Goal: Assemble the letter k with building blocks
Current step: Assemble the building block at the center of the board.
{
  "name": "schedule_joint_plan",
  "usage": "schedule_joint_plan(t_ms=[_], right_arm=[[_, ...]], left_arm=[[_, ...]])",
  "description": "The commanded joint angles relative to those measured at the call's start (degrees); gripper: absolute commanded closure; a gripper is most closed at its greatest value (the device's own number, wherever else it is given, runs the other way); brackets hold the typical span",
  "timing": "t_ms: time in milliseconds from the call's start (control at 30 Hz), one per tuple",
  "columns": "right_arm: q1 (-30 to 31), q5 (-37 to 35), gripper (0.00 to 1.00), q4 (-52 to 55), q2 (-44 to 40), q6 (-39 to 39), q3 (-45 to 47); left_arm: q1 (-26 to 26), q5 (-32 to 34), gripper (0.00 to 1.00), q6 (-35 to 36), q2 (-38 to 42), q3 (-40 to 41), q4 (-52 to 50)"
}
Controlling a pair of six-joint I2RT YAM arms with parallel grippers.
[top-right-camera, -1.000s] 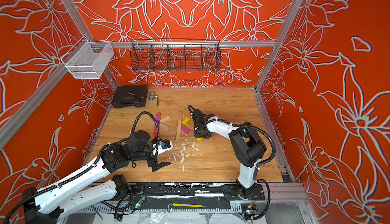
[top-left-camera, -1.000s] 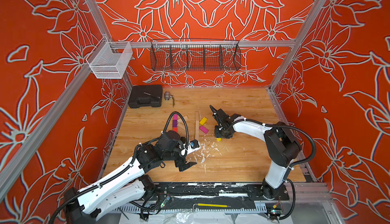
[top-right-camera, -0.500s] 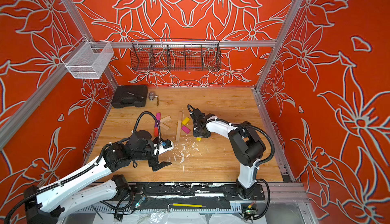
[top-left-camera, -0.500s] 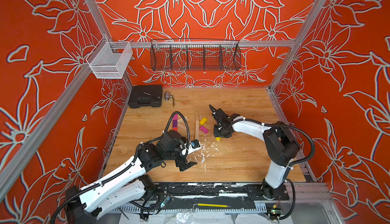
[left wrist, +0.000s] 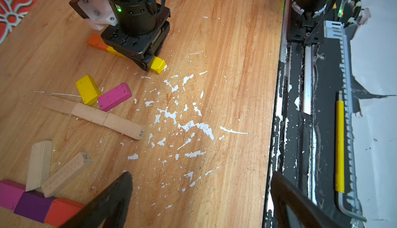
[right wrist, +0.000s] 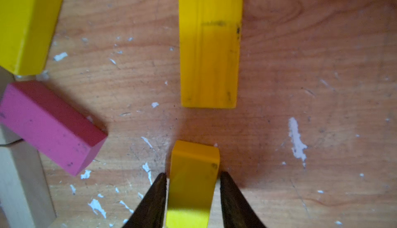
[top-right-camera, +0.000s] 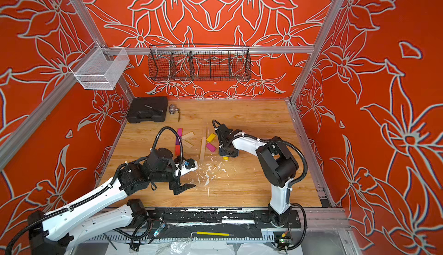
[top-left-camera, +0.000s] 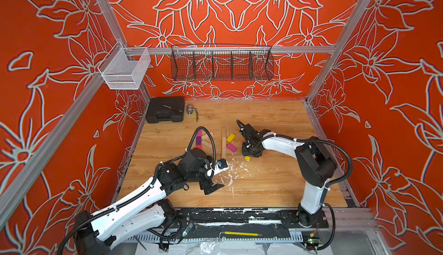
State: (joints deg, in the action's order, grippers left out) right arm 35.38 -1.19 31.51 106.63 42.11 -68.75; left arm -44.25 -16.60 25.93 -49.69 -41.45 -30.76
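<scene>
My right gripper [right wrist: 193,175] is down at the table and shut on a yellow block [right wrist: 193,184], with a finger on each long side. In both top views this yellow block [top-left-camera: 247,157] [top-right-camera: 226,158] pokes out below the gripper. A second yellow block [right wrist: 209,44] lies flat just ahead of it, end to end with a gap, and an orange block [left wrist: 96,41] lies past that one. Three plain planks [left wrist: 92,114] form a straight line, with a yellow block [left wrist: 87,89] and a magenta block [left wrist: 115,96] slanting off it. My left gripper [left wrist: 200,175] hovers open and empty over the flecked wood.
A magenta, purple and red row [left wrist: 33,205] with two plain planks [left wrist: 39,164] lies at the left arm's side. White flecks [top-left-camera: 230,172] litter the middle. A black case [top-left-camera: 165,109] and a metal fitting [top-left-camera: 190,109] sit at the back left. A yellow-handled tool [left wrist: 340,143] lies on the front rail.
Almost nothing: the right gripper has edged slightly along the table at the yellow block. The left arm holds still.
</scene>
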Motion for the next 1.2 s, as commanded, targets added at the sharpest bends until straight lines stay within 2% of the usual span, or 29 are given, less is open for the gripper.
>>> schedule_joint_plan(t_ms=[0, 433, 833, 1167], right_arm=[[0.2, -1.2, 0.63, 0.6, 0.6, 1.0, -1.1], [-0.1, -3.8, 0.72, 2.0, -1.3, 0.7, -0.1], [-1.1, -5.3, 0.72, 1.7, -0.7, -0.1, -0.6], [-1.6, -3.8, 0.69, 1.2, 0.9, -0.9, -1.5]], left_arm=[[-0.1, -0.5, 0.03, 1.0, -0.4, -0.9, 0.3], [-0.1, -0.5, 0.03, 0.7, -0.7, -1.1, -0.1], [-0.1, -0.6, 0.03, 0.6, -0.9, -1.1, 0.0], [-0.2, -0.6, 0.03, 0.6, -1.4, -1.2, -0.1]])
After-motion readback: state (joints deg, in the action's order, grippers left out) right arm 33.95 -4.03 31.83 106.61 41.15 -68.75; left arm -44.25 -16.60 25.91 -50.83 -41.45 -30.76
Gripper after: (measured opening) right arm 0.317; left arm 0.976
